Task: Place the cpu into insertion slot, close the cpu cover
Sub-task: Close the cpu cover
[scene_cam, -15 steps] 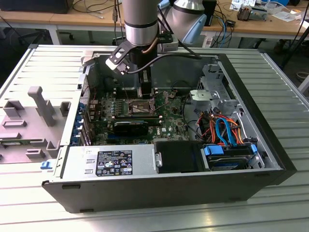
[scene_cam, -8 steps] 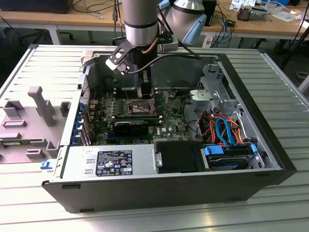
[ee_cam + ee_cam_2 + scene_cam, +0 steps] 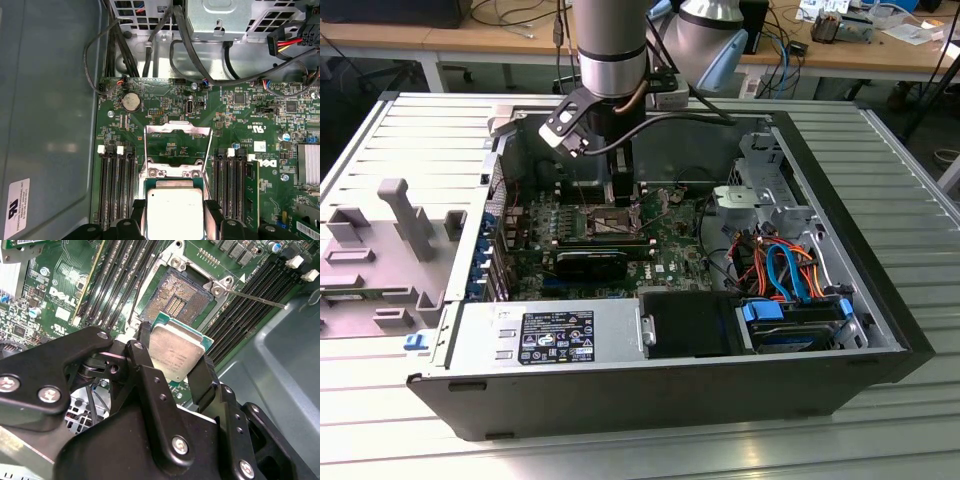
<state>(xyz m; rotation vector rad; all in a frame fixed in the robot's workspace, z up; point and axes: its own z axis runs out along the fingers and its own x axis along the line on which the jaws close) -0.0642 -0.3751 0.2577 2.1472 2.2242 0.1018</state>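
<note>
While the gripper [image 3: 172, 357] pinches the cpu [image 3: 176, 354] flat between its 2 fingers, the chip hangs just above the slot [image 3: 176, 299], offset toward the gripper (the cover [image 3: 177, 131] stands flipped open beyond the socket).

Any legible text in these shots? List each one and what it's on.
No text quoted; print stands here:
White logo lettering on the motherboard, in both wrist views.
Faint marking on the cpu held in the gripper: too faint to read.
White sticker on the case wall: too small.
Black label on the power supply: too small.
</note>
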